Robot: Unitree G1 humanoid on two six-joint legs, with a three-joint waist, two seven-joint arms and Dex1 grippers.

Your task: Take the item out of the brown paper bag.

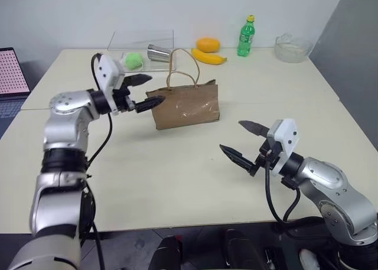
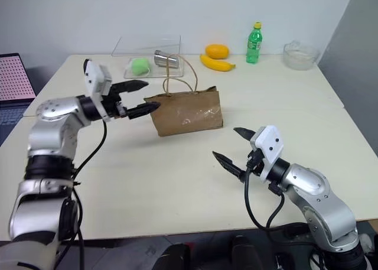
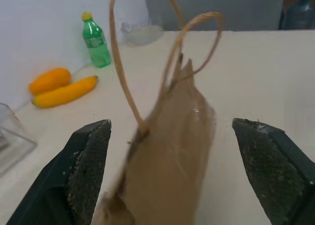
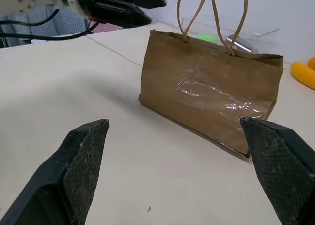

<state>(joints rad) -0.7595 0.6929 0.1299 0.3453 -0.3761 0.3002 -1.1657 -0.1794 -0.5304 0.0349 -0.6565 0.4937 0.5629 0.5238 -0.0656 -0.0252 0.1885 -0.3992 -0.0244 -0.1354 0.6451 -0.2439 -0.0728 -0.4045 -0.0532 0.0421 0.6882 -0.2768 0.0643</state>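
Nearest, at about 4 o'clock on the table (image 1: pixel 189 181), the right hand (image 1: pixel 241 141) hovers above the surface with its two black fingers spread wide and nothing between them. It faces the broad side of the brown paper bag (image 1: pixel 186 107), probably waiting in reserve while the other arm works. Bare tabletop lies between it and the bag, so it has free room to advance.

At 10 o'clock from that hand, mid-table, the bag stands upright with its loop handles raised. The item cannot be seen; I judge it is inside the bag.

At the bag's 9 o'clock end, the left hand (image 1: pixel 145 93) is held level with its fingers open, one fingertip at the bag's upper corner and the other above it. It looks set to catch the rim or a handle and open the mouth. Whether it touches the paper I cannot tell.

Farther off, at 11 o'clock, a clear plastic box (image 1: pixel 142 45) stands close behind the bag and narrows the room there. At 12 to 1 o'clock near the far edge lie a banana (image 1: pixel 209 57) and a green bottle (image 1: pixel 247 36), well apart from the bag.
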